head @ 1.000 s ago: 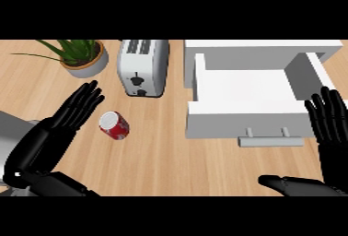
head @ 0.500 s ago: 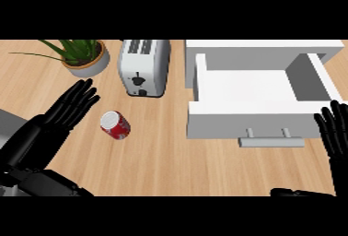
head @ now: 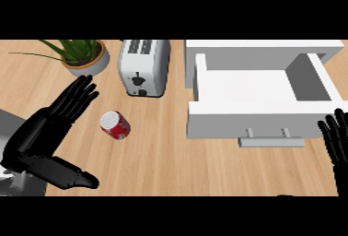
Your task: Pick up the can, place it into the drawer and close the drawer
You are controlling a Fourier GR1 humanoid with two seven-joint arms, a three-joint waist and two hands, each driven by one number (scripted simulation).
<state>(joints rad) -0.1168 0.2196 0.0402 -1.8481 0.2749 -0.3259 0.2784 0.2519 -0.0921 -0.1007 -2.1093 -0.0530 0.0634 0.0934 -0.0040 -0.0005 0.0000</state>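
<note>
Left of the drawer (head: pixel 262 99), which stood pulled open with its handle toward the robot, the can (head: pixel 115 125) stood upright on the wooden counter (head: pixel 170 161), untouched. Farther left of the drawer than the can, the left hand (head: pixel 58 120) hovered with fingers straight and spread, holding nothing. Just right of the drawer's front, the right hand (head: pixel 337 140) showed straight fingers, slightly apart. A toaster (head: pixel 144 67) and a potted plant (head: pixel 83 54) stood left of the drawer, beyond the can.

My right hand (head: pixel 336 140) sank toward the lower right corner of the frame until only its fingers showed. My left hand (head: pixel 60 120) slid slightly left, away from the can (head: pixel 115 125).
</note>
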